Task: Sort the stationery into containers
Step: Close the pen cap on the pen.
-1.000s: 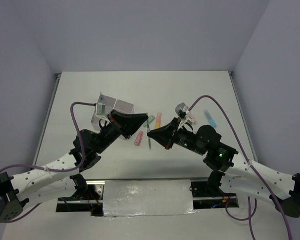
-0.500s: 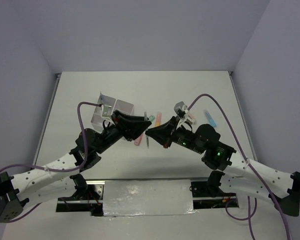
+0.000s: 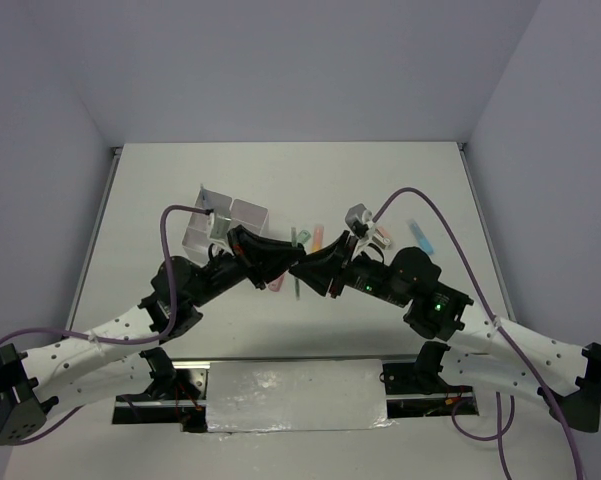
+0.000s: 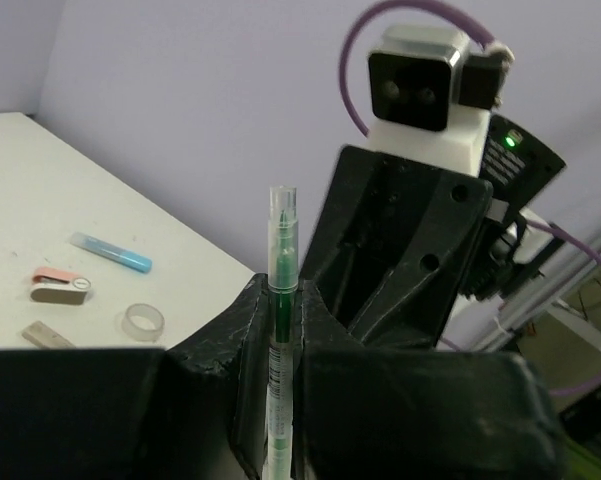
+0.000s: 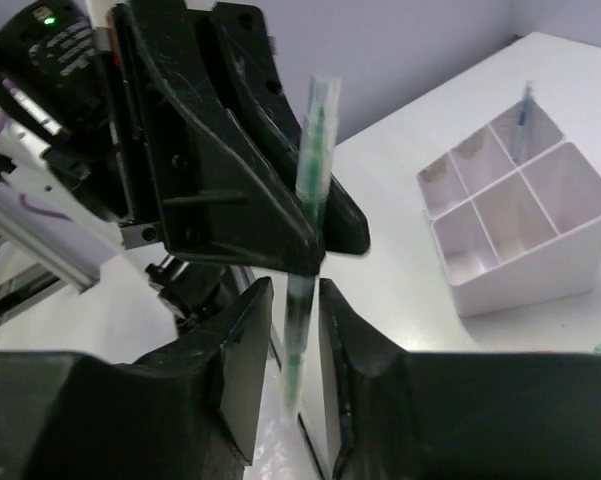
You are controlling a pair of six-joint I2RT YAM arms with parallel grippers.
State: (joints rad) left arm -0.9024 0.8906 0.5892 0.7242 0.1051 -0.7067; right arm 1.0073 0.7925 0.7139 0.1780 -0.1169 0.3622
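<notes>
closed in nose to nose since a second ago. grips upright pen [image 4: 281, 250] mid-air near box [image 5: 520, 215] with left gripper [image 4: 280, 300]; slack around it with right gripper [image 5: 296, 300]. light, stiff, slick: likely best pinched mid-barrel.

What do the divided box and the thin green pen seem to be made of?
The divided box: probably moulded plastic, whitish and translucent, smooth with a soft sheen; its thin walls let light through.
The green pen: probably clear, glossy plastic; the green inside shows through the barrel and cap.
</notes>
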